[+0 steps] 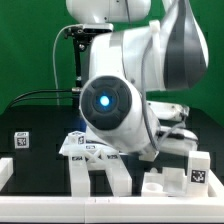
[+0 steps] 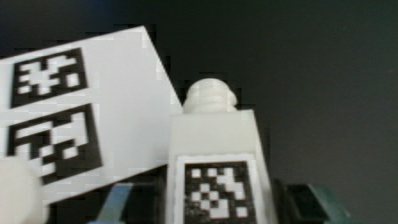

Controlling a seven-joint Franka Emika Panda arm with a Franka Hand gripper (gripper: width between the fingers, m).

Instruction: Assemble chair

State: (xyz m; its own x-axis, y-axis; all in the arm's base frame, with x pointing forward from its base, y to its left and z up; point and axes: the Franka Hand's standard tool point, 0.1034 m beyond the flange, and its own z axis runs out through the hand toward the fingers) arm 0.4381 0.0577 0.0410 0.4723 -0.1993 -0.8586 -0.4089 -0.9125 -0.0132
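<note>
Gripper (image 2: 214, 203) around blocky, peg-tipped white leg (image 2: 217, 140)

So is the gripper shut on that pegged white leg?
Seemingly shut on it: in the wrist view the leg fills the gripper between both dark fingers. The exterior view hides this.

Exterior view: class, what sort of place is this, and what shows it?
Probably a robotics lab bench: a robot arm leans over a black table, white tagged chair parts lie on it, and a green backdrop stands behind.
</note>
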